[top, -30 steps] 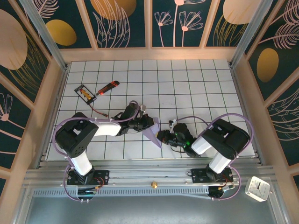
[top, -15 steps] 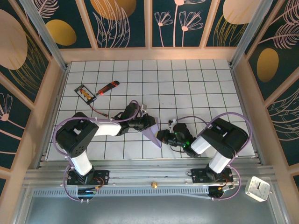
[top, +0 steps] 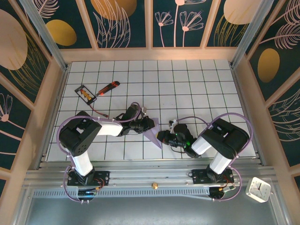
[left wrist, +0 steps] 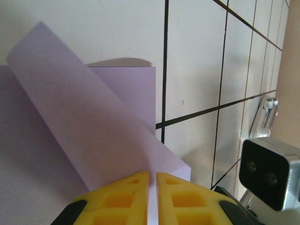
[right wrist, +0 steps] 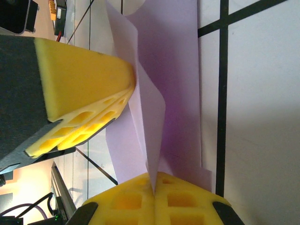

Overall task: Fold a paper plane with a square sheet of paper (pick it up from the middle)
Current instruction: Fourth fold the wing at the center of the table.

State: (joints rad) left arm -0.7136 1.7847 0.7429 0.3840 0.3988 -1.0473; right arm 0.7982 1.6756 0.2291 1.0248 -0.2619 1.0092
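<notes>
The pale lavender sheet of paper (top: 153,135) is partly folded into a narrow pointed shape and held between the two arms near the table's front middle. In the left wrist view the paper (left wrist: 84,122) shows a long folded flap over a flat layer. My left gripper (left wrist: 152,176) is nearly shut over its near edge, with a small gap between the yellow pads. My right gripper (right wrist: 153,180) is shut on a raised crease of the paper (right wrist: 176,70). The left gripper's yellow fingers (right wrist: 84,79) press the paper from the other side. From above, the left gripper (top: 149,124) and right gripper (top: 163,137) nearly meet.
A red-orange utility knife (top: 108,87) and a small black-framed card (top: 85,93) lie at the back left of the grid table. A small white clock (top: 258,189) sits off the table at the front right. Wooden walls enclose the table.
The left arm's elbow has shifted slightly to the right. The paper and both grippers stay in nearly the same place.
</notes>
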